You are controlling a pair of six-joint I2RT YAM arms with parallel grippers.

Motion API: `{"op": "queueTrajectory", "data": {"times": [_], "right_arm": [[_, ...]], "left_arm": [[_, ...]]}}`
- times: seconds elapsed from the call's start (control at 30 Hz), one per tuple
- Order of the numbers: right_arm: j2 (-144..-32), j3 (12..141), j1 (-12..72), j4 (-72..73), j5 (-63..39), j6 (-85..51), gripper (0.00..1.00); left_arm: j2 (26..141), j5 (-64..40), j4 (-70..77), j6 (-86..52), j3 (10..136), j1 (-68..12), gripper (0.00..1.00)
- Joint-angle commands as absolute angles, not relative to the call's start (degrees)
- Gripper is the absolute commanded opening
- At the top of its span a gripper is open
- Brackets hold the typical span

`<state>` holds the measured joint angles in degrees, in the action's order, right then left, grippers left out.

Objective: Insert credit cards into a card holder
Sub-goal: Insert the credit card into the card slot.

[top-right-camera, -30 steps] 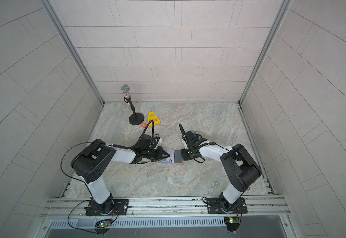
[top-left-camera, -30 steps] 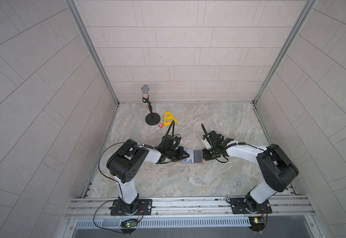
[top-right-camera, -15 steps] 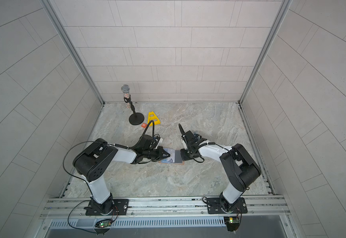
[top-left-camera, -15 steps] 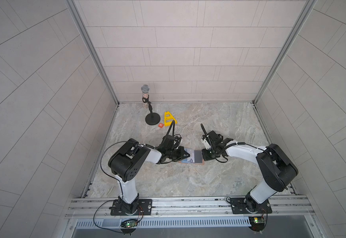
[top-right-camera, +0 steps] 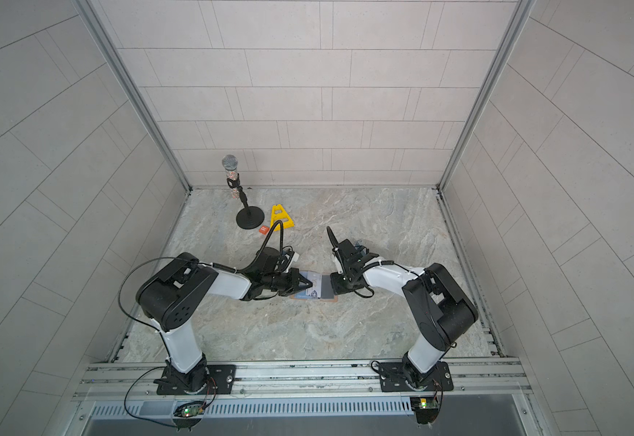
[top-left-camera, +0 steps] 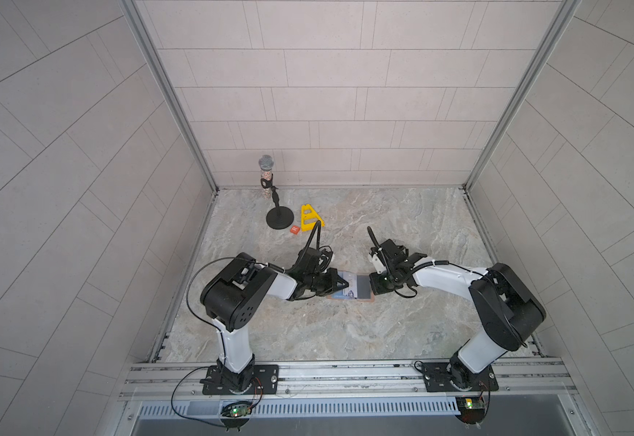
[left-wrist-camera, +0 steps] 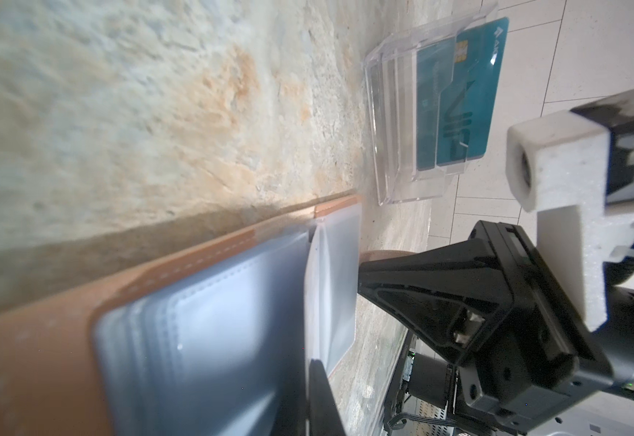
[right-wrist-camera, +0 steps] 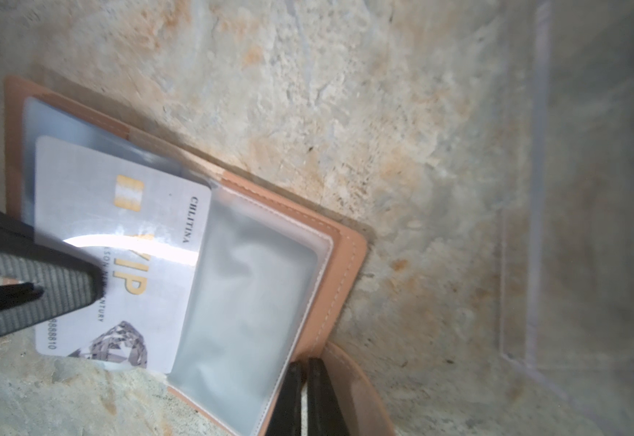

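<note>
The tan card holder [right-wrist-camera: 349, 241] lies open on the marble floor between both arms, also visible in a top view [top-left-camera: 349, 299]. A pale credit card [right-wrist-camera: 127, 226] marked VIP lies partway across its clear sleeves [right-wrist-camera: 247, 302]. My left gripper [top-left-camera: 345, 285] is shut on that card's outer end. My right gripper [right-wrist-camera: 305, 396] is shut on the holder's edge beside the strap tab [left-wrist-camera: 383, 254]; only a thin sliver shows between the fingers. A teal credit card [left-wrist-camera: 455, 98] stands in a clear plastic stand behind the right gripper.
The clear plastic stand [left-wrist-camera: 394, 124] sits just behind the holder on the right arm's side. At the back left stand a microphone on a round base [top-left-camera: 279, 219], a yellow triangle [top-left-camera: 310, 218] and a small orange tile [top-left-camera: 295, 229]. Tiled walls enclose three sides.
My right gripper's jaws have closed the last bit at the holder's edge. Both arms, the card and the holder have hardly moved.
</note>
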<state>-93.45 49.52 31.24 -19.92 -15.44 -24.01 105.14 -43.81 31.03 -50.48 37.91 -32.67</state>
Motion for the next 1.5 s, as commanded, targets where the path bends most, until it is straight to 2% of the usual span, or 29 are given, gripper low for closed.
{"op": "queueTrajectory", "data": {"times": [0.0,0.43,0.8,1.17,1.47], "right_arm": [[-95.8,49.1,32.0,-21.0,-14.3,-23.6,0.08],[-96.0,49.2,32.0,-21.0,-14.4,-23.6,0.07],[-96.1,49.3,32.2,-21.1,-14.5,-23.6,0.07],[-95.9,49.4,32.3,-21.4,-14.6,-23.4,0.07],[-96.0,49.7,32.3,-21.5,-14.5,-23.3,0.07]], "left_arm": [[106.7,-41.7,28.2,-48.0,37.5,-33.2,0.00],[103.2,-37.9,15.8,-38.8,39.6,-33.7,0.00],[104.2,-35.8,22.3,-41.2,38.1,-35.3,0.00],[103.2,-32.5,21.3,-40.8,37.5,-35.4,0.00],[103.2,-34.0,20.5,-41.1,37.7,-35.5,0.00]]}}
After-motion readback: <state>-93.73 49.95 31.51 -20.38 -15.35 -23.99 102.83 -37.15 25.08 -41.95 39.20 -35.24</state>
